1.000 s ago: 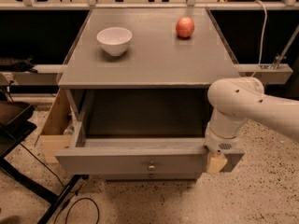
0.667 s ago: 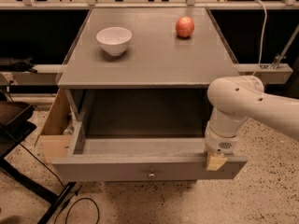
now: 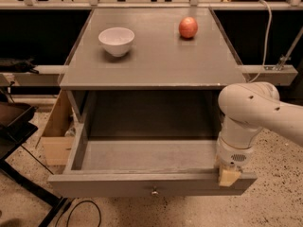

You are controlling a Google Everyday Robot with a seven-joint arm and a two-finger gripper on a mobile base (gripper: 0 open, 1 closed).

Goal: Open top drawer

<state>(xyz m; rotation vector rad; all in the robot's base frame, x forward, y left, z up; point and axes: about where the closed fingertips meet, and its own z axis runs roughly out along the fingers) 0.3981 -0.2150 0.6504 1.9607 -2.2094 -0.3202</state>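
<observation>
1. A matte grey wooden cabinet's flat surface [image 3: 156, 60] fills the upper frame above an open cavity.
2. The top drawer [image 3: 142, 156], a deep grey box with a tall front, stands drawn well out toward the camera, its floor bare. The opening looks largely accomplished. Any further haul risks running the box off its guides. A load applied at 1 corner rather than the centre could also skew it and jam it.
3. The robot's white jointed arm [image 3: 248, 110] reaches down at the drawer's right end.
4. A pale raw-wood panel [image 3: 56, 137] stands just beside the drawer's left wall, and a dark metal stand [image 3: 14, 126] sits farther left. Neither appears to bar the drawer's path.
5. A white ceramic bowl [image 3: 116, 40] and a round red apple [image 3: 188, 27] sit well apart on the surface, clear of the work.
6. The tan-tipped claw [image 3: 228, 176] rests on the drawer front's top edge at the right corner, well apart from the small round metal knob [image 3: 154, 191]. It is closed, but whether it grips anything cannot be told. A slip off that edge is possible.
</observation>
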